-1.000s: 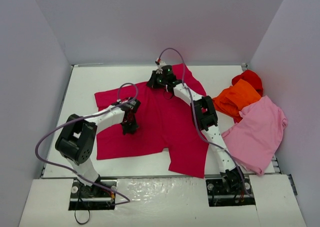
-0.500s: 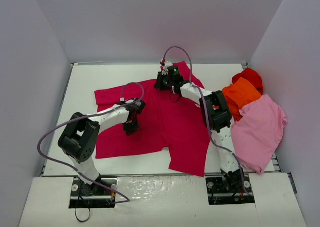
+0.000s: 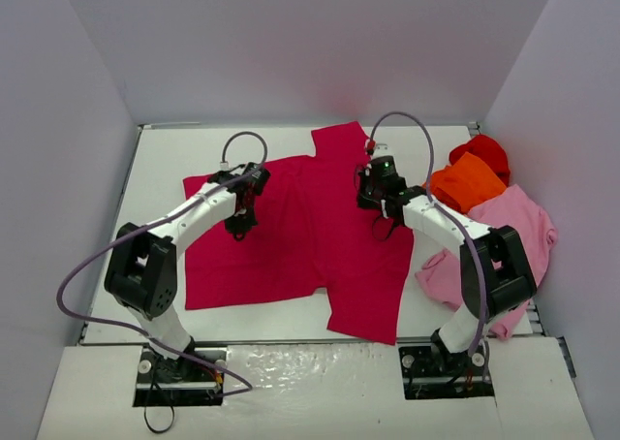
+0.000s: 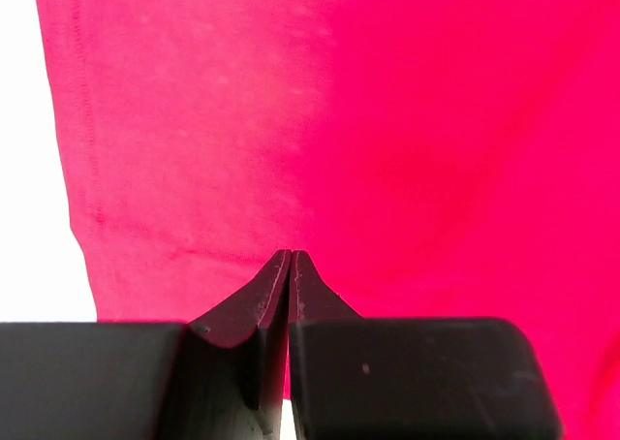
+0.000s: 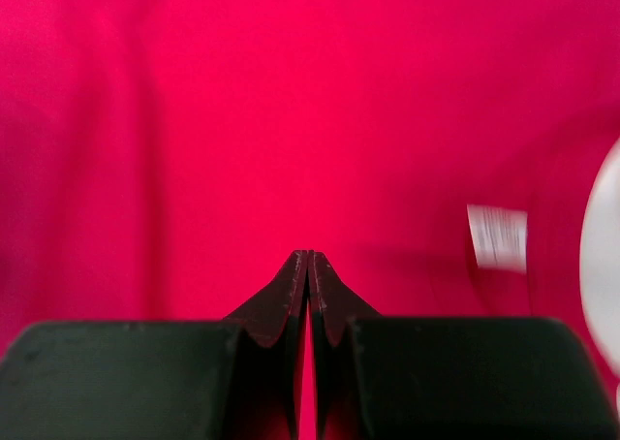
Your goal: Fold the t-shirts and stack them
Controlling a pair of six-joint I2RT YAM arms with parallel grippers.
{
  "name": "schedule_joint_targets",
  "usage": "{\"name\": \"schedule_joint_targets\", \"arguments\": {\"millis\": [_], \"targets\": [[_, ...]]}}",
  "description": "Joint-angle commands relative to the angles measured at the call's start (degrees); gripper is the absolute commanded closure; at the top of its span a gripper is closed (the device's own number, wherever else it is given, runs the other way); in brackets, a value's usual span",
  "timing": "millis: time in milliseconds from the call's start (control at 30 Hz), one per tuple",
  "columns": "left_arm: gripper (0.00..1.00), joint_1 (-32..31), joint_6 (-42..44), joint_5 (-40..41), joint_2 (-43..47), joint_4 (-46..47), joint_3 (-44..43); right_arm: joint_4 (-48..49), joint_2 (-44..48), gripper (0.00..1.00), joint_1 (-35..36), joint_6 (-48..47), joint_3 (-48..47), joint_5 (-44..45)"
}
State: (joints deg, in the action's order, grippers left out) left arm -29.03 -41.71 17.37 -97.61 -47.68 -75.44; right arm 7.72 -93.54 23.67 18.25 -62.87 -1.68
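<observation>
crimson t-shirt point(image 3: 291, 256) — spread out, left pincer point(image 4: 292, 256) closed

White table point(image 3: 160, 164): crimson shirt point(image 3: 291, 251) spread, shirt pile point(image 3: 513, 229) right.

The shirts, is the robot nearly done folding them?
Not nearly. Done: nothing looks folded or stacked yet. In hand: the crimson shirt lies spread out, with the left gripper and the right gripper both shut over it. Left: folding it, then the orange shirt, the bright red shirt and the light pink shirt, bunched together at the right.
</observation>
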Motion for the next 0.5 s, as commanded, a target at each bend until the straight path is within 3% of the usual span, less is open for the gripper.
{"name": "schedule_joint_targets", "arguments": {"millis": [0, 267, 467], "targets": [[1.0, 4.8, 1.6, -6.8, 2.0, 1.3, 1.6, -4.4, 5.9, 1.0, 0.0, 1.4, 9.4, 2.4], [1.0, 5.5, -1.8, -9.3, -2.9, 5.6, 6.7, -7.5, 7.9, 1.0, 0.0, 1.0, 13.1, 4.6], [1.0, 5.9, -2.3, -5.9, -6.2, 5.0, 8.9, -11.4, 9.5, 1.0, -0.1, -0.4, 13.3, 10.5]]}}
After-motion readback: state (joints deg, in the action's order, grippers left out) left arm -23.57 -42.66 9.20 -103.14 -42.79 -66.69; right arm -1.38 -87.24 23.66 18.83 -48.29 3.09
